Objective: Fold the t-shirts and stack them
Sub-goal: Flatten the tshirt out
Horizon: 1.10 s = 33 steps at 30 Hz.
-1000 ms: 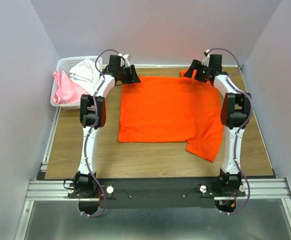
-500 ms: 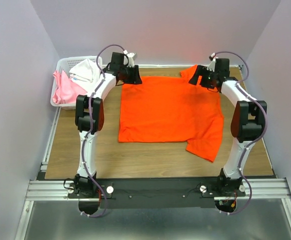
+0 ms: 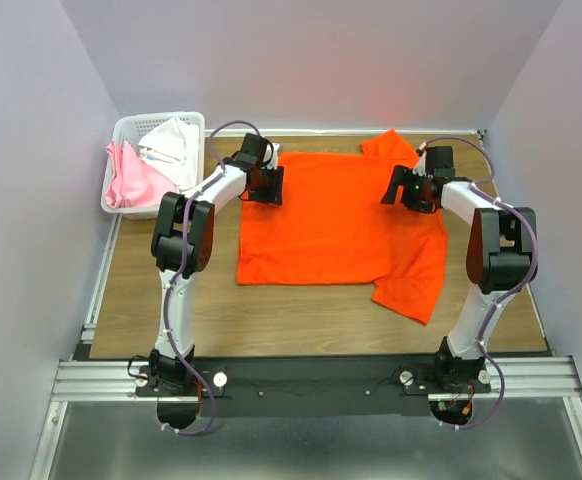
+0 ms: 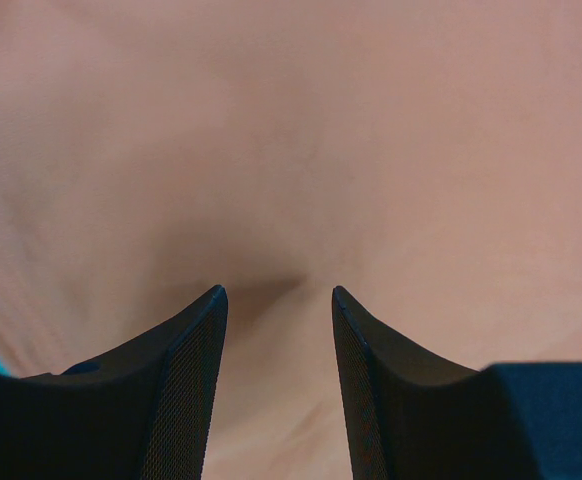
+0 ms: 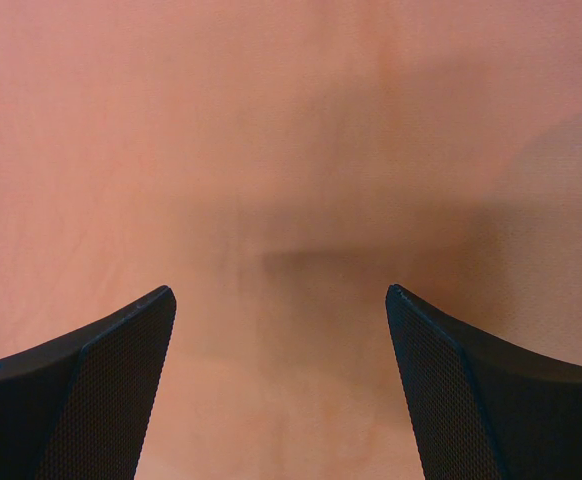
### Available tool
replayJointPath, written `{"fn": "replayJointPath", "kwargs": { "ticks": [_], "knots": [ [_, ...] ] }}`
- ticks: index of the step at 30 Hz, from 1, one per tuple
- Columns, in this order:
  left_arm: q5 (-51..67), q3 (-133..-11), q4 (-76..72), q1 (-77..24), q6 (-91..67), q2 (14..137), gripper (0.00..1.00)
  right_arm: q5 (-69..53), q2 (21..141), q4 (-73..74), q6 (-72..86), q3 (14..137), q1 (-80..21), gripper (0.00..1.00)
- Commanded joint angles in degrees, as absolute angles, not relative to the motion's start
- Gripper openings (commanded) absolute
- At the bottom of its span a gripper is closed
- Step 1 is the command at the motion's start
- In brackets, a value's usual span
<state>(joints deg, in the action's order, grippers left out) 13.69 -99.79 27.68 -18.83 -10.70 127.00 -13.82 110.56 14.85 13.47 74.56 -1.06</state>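
A bright orange t-shirt lies spread flat on the wooden table, one sleeve at the far right, another hanging out at the near right. My left gripper is open just above its far left part; the left wrist view shows only orange cloth between the fingers. My right gripper is open wide just above its far right part; the right wrist view shows only orange cloth. Pink and white t-shirts lie bunched in the basket.
A white lattice basket stands at the far left corner of the table. Grey walls close in on the left, right and back. A metal rail runs along the near edge by the arm bases.
Both grippers have moved from the shirt's far corners toward me, and are now low over the cloth. The far right sleeve now lies uncovered.
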Motion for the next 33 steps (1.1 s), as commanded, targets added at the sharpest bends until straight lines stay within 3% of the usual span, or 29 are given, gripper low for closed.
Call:
{"fn": "replayJointPath", "kwargs": {
  "ticks": [1, 11, 27, 33],
  "knots": [
    [8.88, -99.41, 27.77, -18.37, -12.13, 125.59, 0.54, -11.25, 111.97, 15.99, 13.62, 75.23, -1.05, 0.92],
    [7.21, -103.09, 28.83, -17.84, -13.36, 131.65, 0.54, -10.81, 119.53, 16.87, 13.8, 79.54, -1.05, 0.92],
    [7.12, -118.55, 32.25, -15.64, -13.54, 142.03, 0.54, -12.39, 127.0, 20.21, 15.47, 91.22, -1.05, 0.92],
    [6.6, -117.18, 29.45, -15.64, -12.92, 136.69, 0.55, -13.97, 125.95, 20.65, 15.82, 92.9, -1.05, 0.92]
  ]
}}
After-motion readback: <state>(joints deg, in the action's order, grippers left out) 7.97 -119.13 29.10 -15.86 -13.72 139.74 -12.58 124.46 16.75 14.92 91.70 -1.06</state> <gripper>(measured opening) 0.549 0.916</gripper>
